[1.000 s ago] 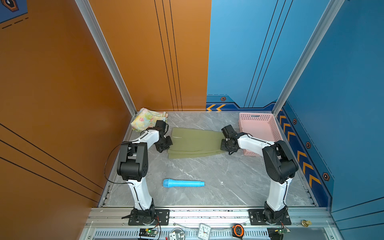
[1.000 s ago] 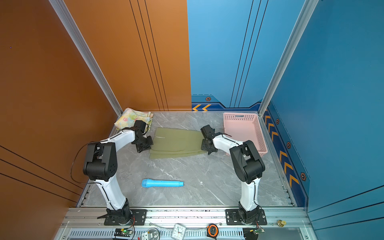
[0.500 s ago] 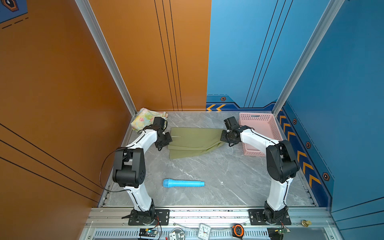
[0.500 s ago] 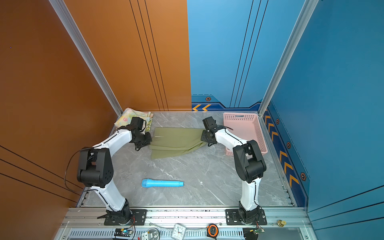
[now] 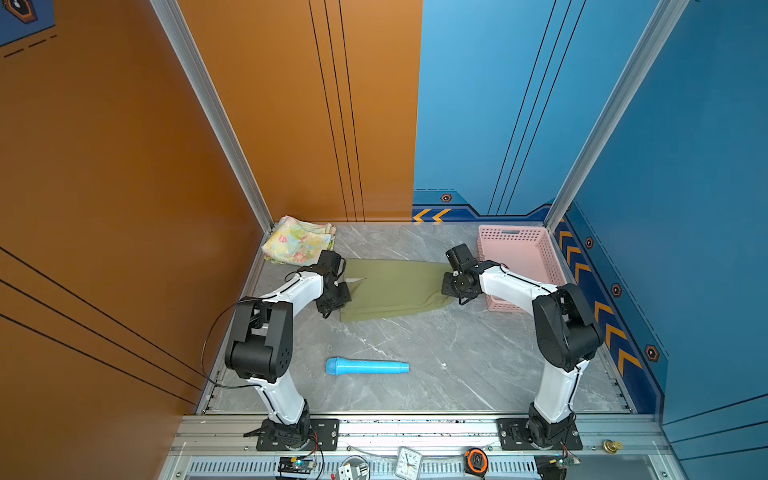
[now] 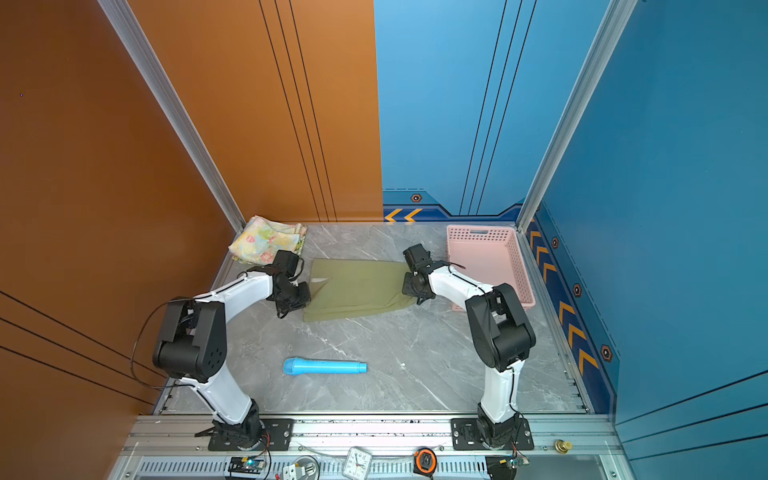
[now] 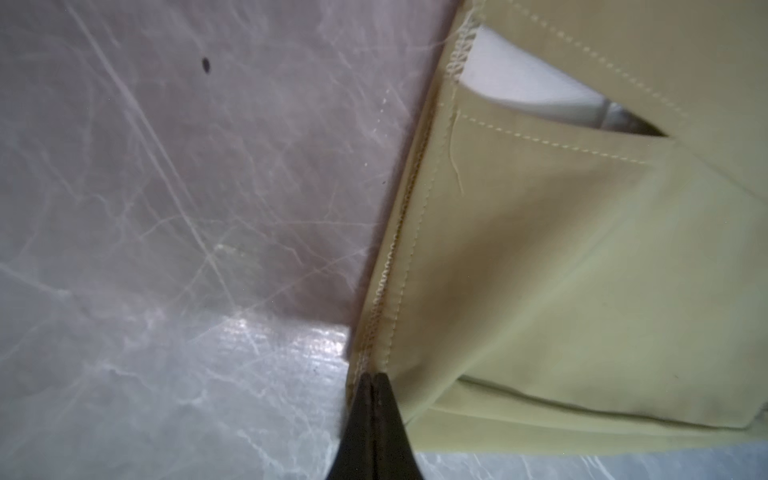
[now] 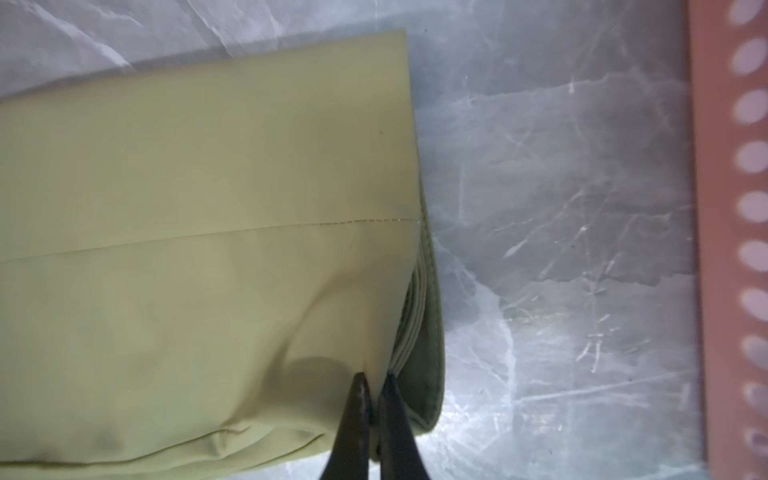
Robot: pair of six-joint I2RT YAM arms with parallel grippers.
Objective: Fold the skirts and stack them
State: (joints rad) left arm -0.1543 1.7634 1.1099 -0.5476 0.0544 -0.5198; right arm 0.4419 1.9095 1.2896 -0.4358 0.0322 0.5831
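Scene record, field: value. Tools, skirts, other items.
left tool: shut on olive skirt, at its stitched edge
right tool: shut on olive skirt, opposite end
olive skirt: doubled over, stretched between the arms
floral skirt: folded, back left corner
pink basket: back right, beside right arm
blue cylinder: lying near front, untouched

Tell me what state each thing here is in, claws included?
Olive green skirt: doubled over, pinched at both ends.
Floral skirt: folded, in the far corner.
Left gripper: shut on the olive green skirt.
Right gripper: shut on the olive green skirt.
Pink basket: upright, looks empty.
Blue tube: lying on its side.
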